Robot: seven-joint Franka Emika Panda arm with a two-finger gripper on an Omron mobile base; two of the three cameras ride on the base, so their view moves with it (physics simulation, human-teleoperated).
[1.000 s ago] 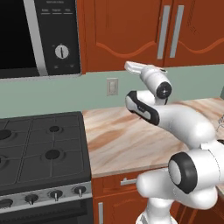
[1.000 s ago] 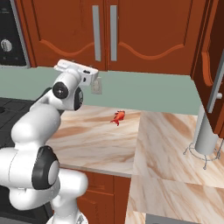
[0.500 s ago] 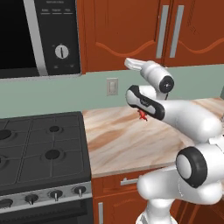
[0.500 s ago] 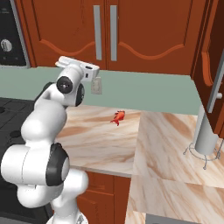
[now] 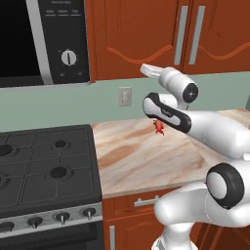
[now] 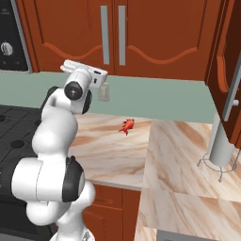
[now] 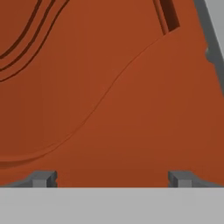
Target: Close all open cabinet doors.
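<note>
At the left, the gripper is spread wide with nothing between its fingertips, aimed close up at the panel of one of the closed cabinet doors above the worktop. At the far right an open door stands edge-on beside the grey pole. The risk, as I judge it, is that the arm bumps a door already shut, or sweeping right clips the red object or the pole.
</note>
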